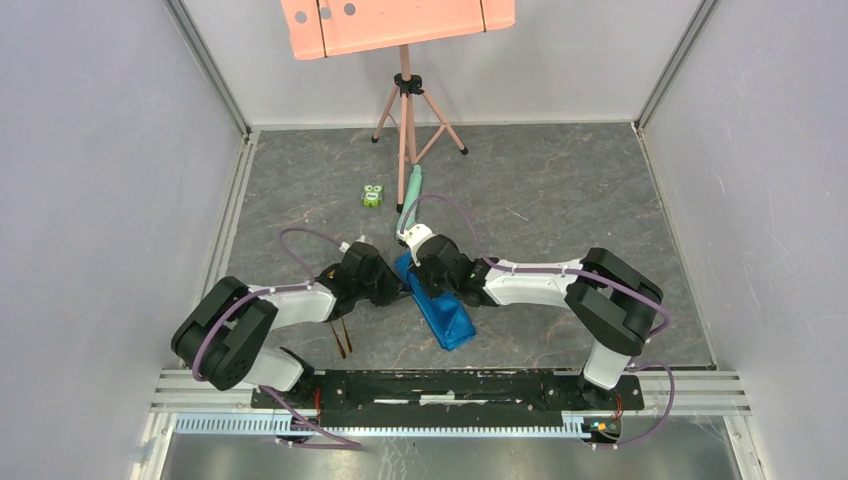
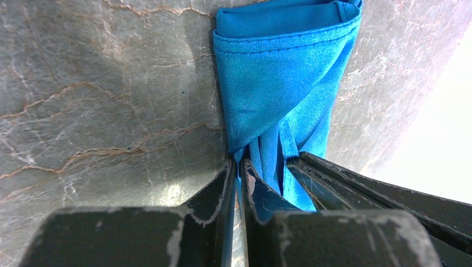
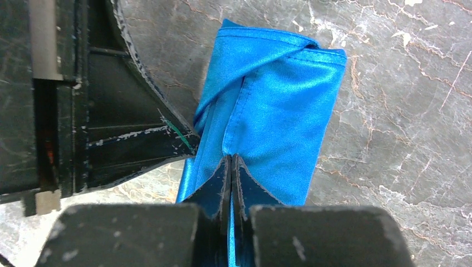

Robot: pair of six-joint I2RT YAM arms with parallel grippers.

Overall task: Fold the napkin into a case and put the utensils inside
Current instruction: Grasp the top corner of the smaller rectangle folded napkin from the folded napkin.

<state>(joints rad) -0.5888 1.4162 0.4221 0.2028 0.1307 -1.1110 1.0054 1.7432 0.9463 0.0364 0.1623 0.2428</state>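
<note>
Grey marbled tabletop (image 2: 83,111) under both pincers. Utensils (image 1: 342,338) lie behind L gripper (image 2: 238,167). L gripper clenched on napkin (image 2: 278,83) end; R gripper (image 3: 231,164) clamped on same end, just beside. Folded cloth runs ahead of tips. Move both together, keep hems aligned, no twist.

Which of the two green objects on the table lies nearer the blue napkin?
The pale green tube, long and thin, reaching toward the napkin. The small green toy sits farther left, squat and boxy.
</note>
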